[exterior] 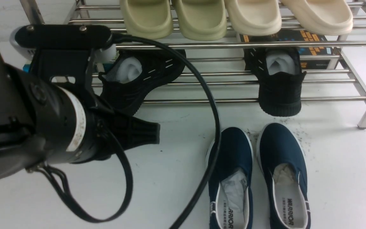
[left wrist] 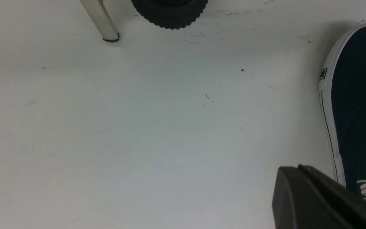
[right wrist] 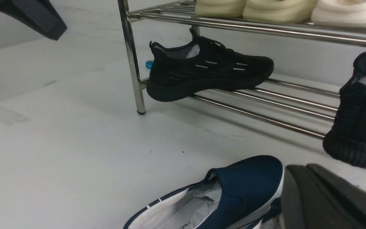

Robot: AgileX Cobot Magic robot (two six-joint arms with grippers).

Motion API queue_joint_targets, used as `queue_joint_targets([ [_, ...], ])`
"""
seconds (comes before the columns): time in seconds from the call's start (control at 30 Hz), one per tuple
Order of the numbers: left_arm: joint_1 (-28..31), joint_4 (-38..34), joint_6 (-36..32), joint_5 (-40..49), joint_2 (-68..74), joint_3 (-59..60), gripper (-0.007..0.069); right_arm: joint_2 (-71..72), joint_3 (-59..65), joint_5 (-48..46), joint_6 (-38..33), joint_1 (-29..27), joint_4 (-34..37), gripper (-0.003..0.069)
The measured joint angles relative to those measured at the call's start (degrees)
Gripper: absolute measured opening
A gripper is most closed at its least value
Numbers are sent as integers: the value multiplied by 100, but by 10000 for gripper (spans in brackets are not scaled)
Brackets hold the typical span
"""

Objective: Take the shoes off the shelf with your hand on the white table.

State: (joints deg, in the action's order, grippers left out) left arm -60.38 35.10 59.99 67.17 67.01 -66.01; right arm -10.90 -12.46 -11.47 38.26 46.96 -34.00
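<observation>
Looming at the near left of the front view, the left gripper [exterior: 155,133] is hanging over the white table [exterior: 164,190]. Its ribbed black fingers are pressing together on nothing, and a glossy black cable [exterior: 213,111] is looping round it. The navy shoes [exterior: 281,149] are lying to its right, already off the shelf [exterior: 233,44]. They are sitting side by side on the table just in front of the shelf, soles down. Their long axes are running away from the robot, toes pointing at the shelf and heels facing back.

The right gripper [right wrist: 300,178] is showing clearly only in its own wrist view, clenched and empty, just beside one navy shoe. Which arm is nearer is looking like a close call; the left is probably better placed for the left-hand shoe.

The shoes are soft canvas with smooth white rubber edging, and crumpled paper [exterior: 233,187] is stuffing their openings. Shiny round metal tubes are forming the shelf. Black knit sneakers [exterior: 280,92] with ridged soles are resting on the lower tier, and thick, matte foam slippers [exterior: 202,22] are resting on the upper one. Dark scuffs are marking the table near the toes.
</observation>
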Motion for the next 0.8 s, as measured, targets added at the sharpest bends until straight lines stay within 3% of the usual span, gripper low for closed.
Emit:
queue_joint_targets([
  [0.57, 0, 223, 0, 0, 0, 0, 26, -6, 20, 38, 0, 0, -1444, 12],
  [0.63, 0, 223, 0, 0, 0, 0, 28, -31, 53, 44, -6, 0, -1166, 13],
  [0.8, 0, 228, 0, 0, 0, 0, 33, -42, 80, -60, -6, 92, 609, 19],
])
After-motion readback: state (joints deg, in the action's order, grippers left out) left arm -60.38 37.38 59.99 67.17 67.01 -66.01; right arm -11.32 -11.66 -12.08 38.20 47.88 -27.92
